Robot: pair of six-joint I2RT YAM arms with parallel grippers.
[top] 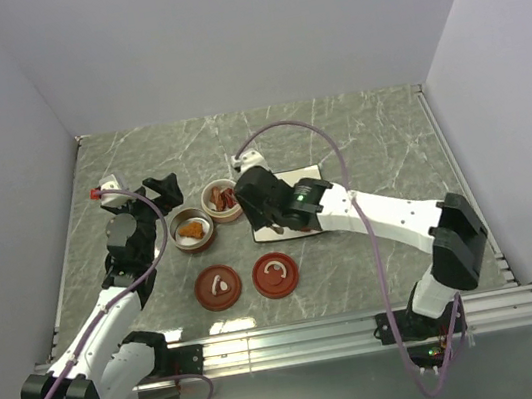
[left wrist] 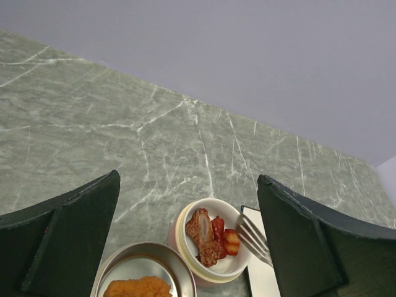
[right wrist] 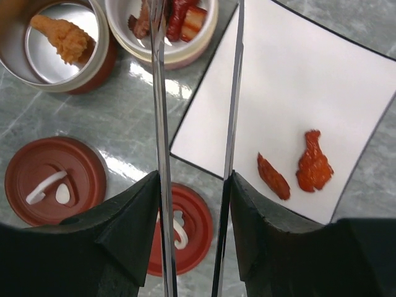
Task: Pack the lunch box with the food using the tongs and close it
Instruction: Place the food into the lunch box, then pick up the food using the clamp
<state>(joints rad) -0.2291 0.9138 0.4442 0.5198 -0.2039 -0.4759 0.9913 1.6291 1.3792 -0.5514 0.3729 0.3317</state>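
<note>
My right gripper point(right wrist: 195, 185) holds the silver tongs point(right wrist: 159, 124), one finger pressing each arm, and the arms stand spread apart. Their tips reach over the cream bowl point(right wrist: 185, 55), which holds several red-brown pieces of food point(left wrist: 207, 238). The forked tongs tip point(left wrist: 253, 238) hangs at that bowl's right rim with nothing in it. Two red-orange strips point(right wrist: 272, 177) point(right wrist: 314, 162) lie on the white plate point(right wrist: 297, 80). A round metal container point(right wrist: 37, 68) beside the bowl holds one orange piece point(right wrist: 62, 36). My left gripper point(left wrist: 189, 179) hovers open and empty, to the left of both containers.
Two red-brown lids with white handles point(top: 218, 287) point(top: 276, 275) lie on the marble table in front of the containers. The right arm point(top: 390, 215) stretches over the plate point(top: 305, 175). Grey walls enclose the table on three sides.
</note>
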